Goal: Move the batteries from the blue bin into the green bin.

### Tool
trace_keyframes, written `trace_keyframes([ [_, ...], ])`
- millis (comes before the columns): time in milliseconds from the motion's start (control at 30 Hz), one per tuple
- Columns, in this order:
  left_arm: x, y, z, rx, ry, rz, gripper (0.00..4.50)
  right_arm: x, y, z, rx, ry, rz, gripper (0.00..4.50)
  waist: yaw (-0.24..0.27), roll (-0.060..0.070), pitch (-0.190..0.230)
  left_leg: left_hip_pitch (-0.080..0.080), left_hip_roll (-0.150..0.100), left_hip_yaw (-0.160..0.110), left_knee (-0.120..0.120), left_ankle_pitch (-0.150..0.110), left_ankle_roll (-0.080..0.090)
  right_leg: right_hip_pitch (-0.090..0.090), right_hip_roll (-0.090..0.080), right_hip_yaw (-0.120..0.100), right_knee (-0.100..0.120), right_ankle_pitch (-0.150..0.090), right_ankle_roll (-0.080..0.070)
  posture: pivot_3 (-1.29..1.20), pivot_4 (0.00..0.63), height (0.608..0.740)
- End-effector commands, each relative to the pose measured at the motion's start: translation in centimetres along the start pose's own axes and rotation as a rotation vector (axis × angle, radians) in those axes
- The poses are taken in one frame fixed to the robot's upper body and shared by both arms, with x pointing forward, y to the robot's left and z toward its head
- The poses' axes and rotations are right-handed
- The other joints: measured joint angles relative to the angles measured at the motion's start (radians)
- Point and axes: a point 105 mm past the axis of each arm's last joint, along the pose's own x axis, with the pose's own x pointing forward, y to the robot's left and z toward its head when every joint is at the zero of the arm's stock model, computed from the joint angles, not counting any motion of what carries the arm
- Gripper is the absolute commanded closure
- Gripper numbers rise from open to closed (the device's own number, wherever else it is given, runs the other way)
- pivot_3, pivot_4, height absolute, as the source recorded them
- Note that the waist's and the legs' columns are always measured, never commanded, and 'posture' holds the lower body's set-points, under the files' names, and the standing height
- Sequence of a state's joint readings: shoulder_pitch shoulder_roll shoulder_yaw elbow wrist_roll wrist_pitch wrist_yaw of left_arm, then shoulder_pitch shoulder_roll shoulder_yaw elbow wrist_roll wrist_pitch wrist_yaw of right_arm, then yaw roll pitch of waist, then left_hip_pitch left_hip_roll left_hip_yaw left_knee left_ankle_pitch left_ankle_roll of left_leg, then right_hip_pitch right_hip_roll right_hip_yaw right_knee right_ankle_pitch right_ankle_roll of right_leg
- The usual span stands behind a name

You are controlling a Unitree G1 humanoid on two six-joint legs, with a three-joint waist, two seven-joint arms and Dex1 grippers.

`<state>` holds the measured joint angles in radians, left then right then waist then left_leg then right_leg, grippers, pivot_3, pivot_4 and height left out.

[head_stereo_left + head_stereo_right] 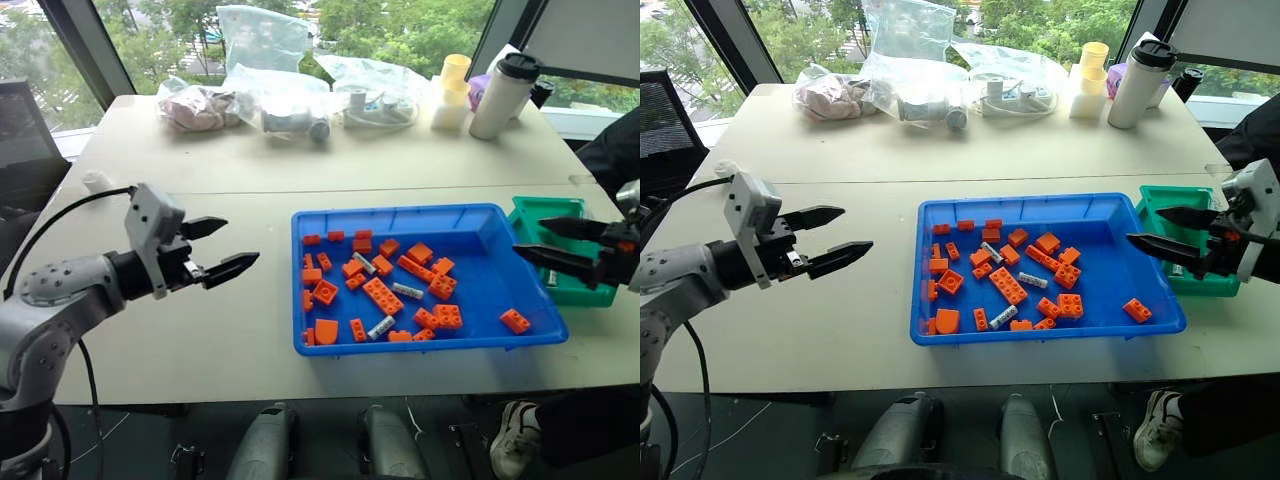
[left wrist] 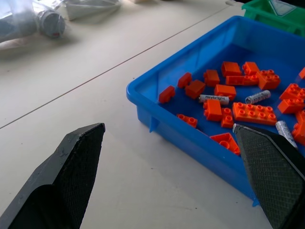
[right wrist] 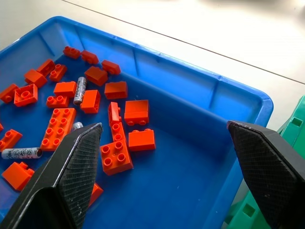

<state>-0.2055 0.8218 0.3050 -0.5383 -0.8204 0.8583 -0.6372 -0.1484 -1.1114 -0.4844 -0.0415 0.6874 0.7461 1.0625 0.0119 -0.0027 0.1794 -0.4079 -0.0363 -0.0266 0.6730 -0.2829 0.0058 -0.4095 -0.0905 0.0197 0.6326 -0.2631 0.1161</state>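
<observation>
The blue bin (image 1: 480, 225) sits on the pale desk (image 1: 200, 300), right of centre in the head views, with the green bin (image 1: 530, 212) touching or just beside its 3 o'clock edge. Three batteries (image 1: 407, 290) lie among the orange toy bricks (image 1: 383, 296) in the bin's left half — one near the middle, one up toward 11 o'clock from it, one down toward 7 o'clock near the front rim.

The left tool (image 1: 222, 248) hangs over bare desk at 9 o'clock from the blue bin, well apart from it, its two black fingers spread wide with nothing between them. The right tool (image 1: 1160, 229) is at the bin's 3 o'clock end, over the seam between the two bins, fingers likewise spread wide and empty; the batteries lie well off at its 9 o'clock.

The head views take in the far edge of the desk at 12 o'clock: clear plastic bags (image 1: 290, 95), a white tumbler with a dark lid (image 1: 505, 95) and pale yellow stacked cups (image 1: 452, 90). The left wrist view instead brings in printed lettering on one battery, which the head views cannot resolve. The right wrist view shows the bin's bare blue floor between its own fingers (image 3: 71, 176) and a corner of the green bin — whether anything lies inside that bin cannot be told.
</observation>
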Motion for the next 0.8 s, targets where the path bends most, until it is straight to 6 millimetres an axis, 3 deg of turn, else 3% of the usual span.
trace_keyframes([
  [33,-0.3,0.2,1.4,0.012,-0.053,0.010,0.00,0.1,0.3,1.4,-0.046,-0.048,-0.002,0.17,0.000,0.000,0.000,0.000,0.000,0.000,0.000,0.000,0.000,0.000,0.000,0.000,0.000,0.000,0.000,0.00,0.150,0.740],
  [600,-0.2,0.9,1.4,0.088,-0.017,0.007,0.00,1.6,0.4,2.4,-0.034,-0.092,-0.048,0.17,0.000,0.000,0.000,0.000,0.000,0.000,-0.001,0.000,0.000,0.000,0.000,0.000,0.000,0.000,0.000,0.00,0.150,0.740],
  [800,-1.0,0.8,1.1,0.157,0.073,-0.095,0.00,1.9,0.7,3.4,-0.074,-0.074,-0.039,0.17,-0.001,0.000,0.000,0.000,-0.001,0.000,-0.004,0.001,-0.001,-0.001,0.000,0.000,0.000,0.000,0.000,0.00,0.150,0.740],
])
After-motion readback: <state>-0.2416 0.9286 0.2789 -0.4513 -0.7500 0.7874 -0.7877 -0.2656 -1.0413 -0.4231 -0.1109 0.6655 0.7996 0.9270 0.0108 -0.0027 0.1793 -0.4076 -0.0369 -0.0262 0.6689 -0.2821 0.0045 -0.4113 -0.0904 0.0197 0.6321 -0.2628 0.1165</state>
